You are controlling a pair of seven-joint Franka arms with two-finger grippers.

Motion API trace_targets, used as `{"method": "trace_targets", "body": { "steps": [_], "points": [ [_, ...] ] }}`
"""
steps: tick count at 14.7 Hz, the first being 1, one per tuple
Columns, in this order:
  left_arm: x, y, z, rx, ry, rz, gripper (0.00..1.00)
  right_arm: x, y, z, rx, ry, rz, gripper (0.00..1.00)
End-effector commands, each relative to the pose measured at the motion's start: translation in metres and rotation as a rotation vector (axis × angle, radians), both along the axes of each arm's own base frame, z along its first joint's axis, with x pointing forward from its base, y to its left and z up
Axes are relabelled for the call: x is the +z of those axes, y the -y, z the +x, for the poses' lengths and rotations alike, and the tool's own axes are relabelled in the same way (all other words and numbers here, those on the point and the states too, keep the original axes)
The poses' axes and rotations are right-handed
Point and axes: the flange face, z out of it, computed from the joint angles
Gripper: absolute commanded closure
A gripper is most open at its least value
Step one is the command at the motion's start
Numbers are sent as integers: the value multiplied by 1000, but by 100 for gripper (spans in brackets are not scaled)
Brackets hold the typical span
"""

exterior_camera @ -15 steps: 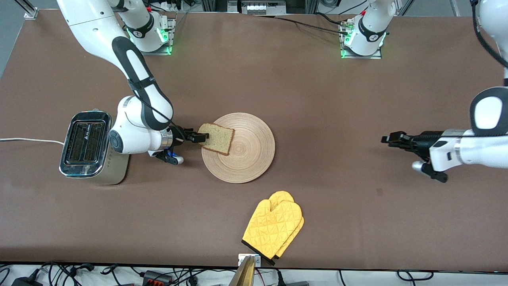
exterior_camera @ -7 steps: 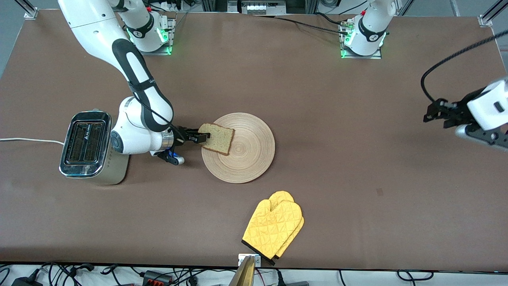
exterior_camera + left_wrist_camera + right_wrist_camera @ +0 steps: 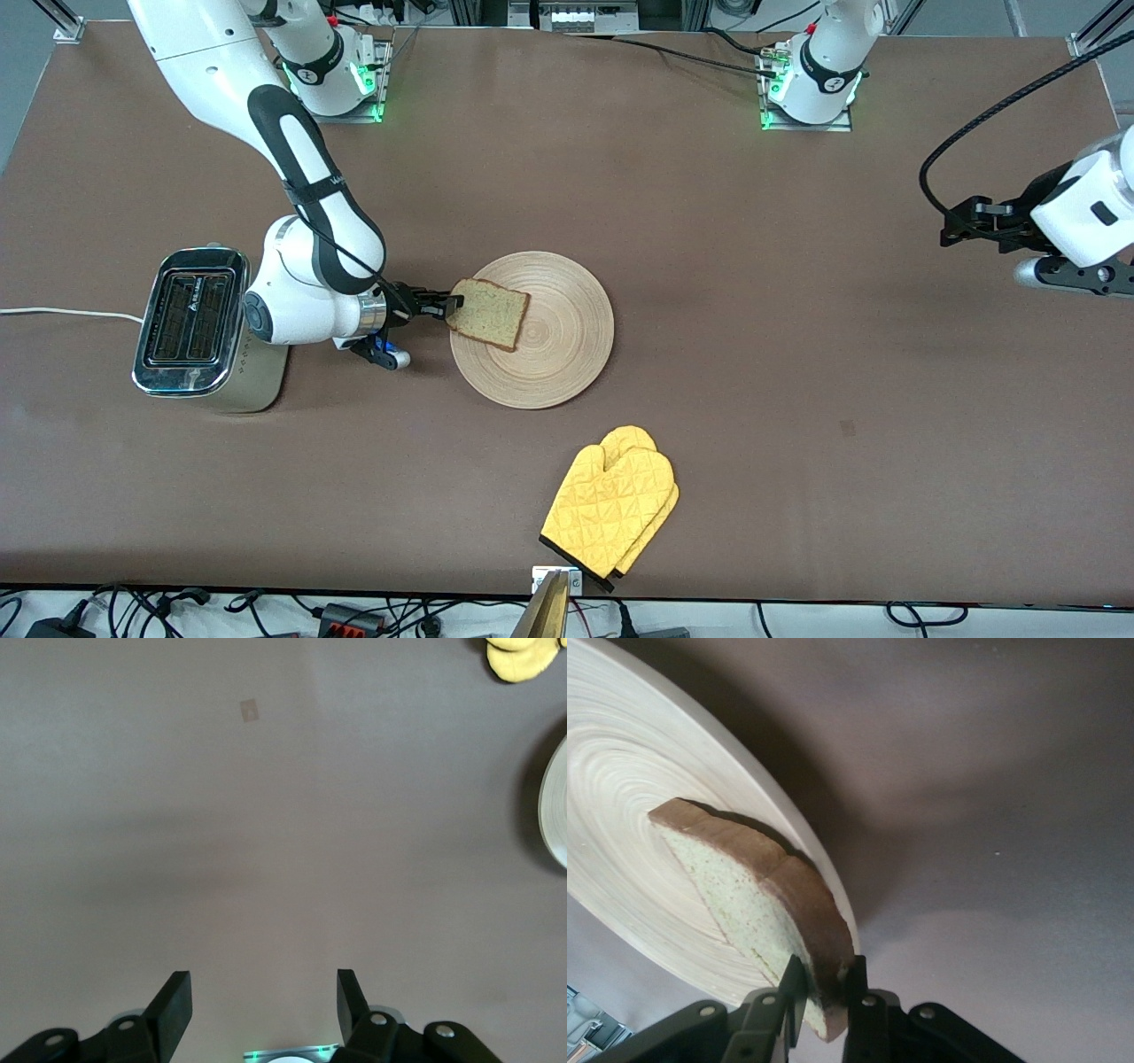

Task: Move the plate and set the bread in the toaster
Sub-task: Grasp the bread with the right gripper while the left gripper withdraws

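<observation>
The pale wooden plate (image 3: 549,354) lies mid-table, and its rim (image 3: 788,824) fills much of the right wrist view. The brown bread (image 3: 489,314) slice is tilted over the plate's edge nearest the toaster, one corner clamped. My right gripper (image 3: 450,306) is shut on that corner; in the right wrist view the slice (image 3: 757,904) stands on edge between the right gripper's (image 3: 822,979) fingers. The cream and chrome toaster (image 3: 190,323) stands at the right arm's end, slots facing up. My left gripper (image 3: 952,226) hangs open over bare table at the left arm's end, nothing between its jaws (image 3: 264,988).
A yellow oven mitt (image 3: 611,509) lies nearer the front camera than the plate, close to the table's front edge. The toaster's white cord (image 3: 62,312) trails off the table end. The right arm's wrist sits between toaster and plate.
The right gripper closed on the bread's corner and the slice tipped slightly. The left arm pulled away and up toward its end of the table, its gripper opening wider.
</observation>
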Motion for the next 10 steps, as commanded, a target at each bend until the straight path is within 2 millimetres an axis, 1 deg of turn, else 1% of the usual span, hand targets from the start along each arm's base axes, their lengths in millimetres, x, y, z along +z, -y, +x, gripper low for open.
{"method": "trace_targets", "body": {
  "steps": [1, 2, 3, 4, 5, 7, 9, 10],
  "points": [
    [7, 14, -9, 29, 10, 49, 27, 36, -3, 8, 1, 44, 35, 95],
    [7, 21, -9, 17, 11, 47, 26, 50, -4, 14, 13, 72, 37, 100],
    [6, 22, -9, 17, 12, 46, 21, 71, -2, 18, 37, 103, 28, 100],
    [7, 23, -9, 16, 13, 47, 12, 92, 2, 23, 80, 138, -2, 100],
    [7, 23, -10, 11, 13, 47, 0, 115, 14, 31, 132, 160, -44, 100],
    [10, 24, -10, 10, 16, 44, 0, 151, 35, 45, 209, 161, -104, 100],
    [10, 23, -9, 13, 27, 45, 0, 194, 61, 60, 282, 173, -206, 100],
    [12, 21, -9, 7, 39, 44, 0, 208, 72, 62, 322, 166, -273, 100]
  ]
}}
